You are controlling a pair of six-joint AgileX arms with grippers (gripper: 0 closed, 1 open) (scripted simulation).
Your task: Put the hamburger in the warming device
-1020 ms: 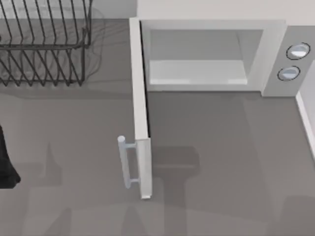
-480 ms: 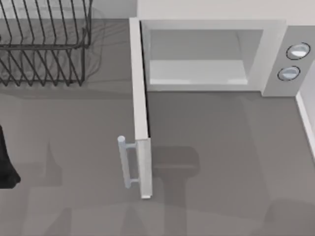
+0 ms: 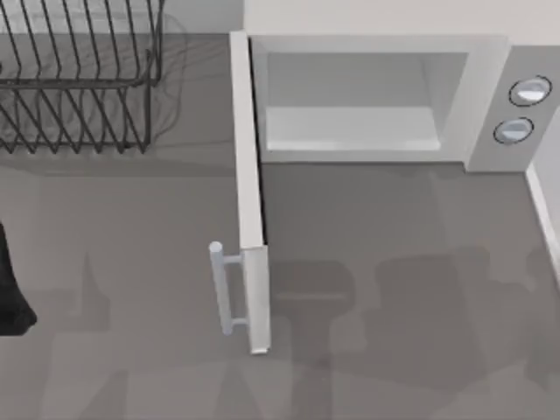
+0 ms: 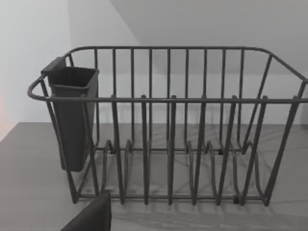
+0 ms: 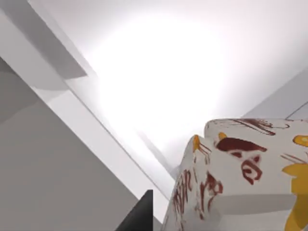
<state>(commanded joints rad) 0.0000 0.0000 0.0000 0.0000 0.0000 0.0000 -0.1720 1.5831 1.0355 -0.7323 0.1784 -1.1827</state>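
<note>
The hamburger (image 5: 240, 178), a cream-white lump with red and orange-yellow marks, looms close in the right wrist view. It hangs against a pale wall, off the table, with my right gripper shut on it; one dark finger (image 5: 140, 214) shows beside it. The warming device (image 3: 490, 96) is a white microwave at the table's back right. Its cavity (image 3: 350, 114) holds nothing. Its door (image 3: 249, 201) stands swung out toward the front, grey bar handle (image 3: 223, 289) on the left face. My left arm (image 3: 10, 293) is parked at the table's left edge.
A dark wire rack (image 3: 79, 79) stands at the back left; the left wrist view faces the rack (image 4: 168, 125) and a dark cup (image 4: 72, 115) hung on its end. A pale raised edge (image 3: 544, 219) borders the table's right side.
A broad shadow has spread over the table in front of the microwave, from the lower right toward the middle. The microwave, its door, the rack and the left arm have not moved.
</note>
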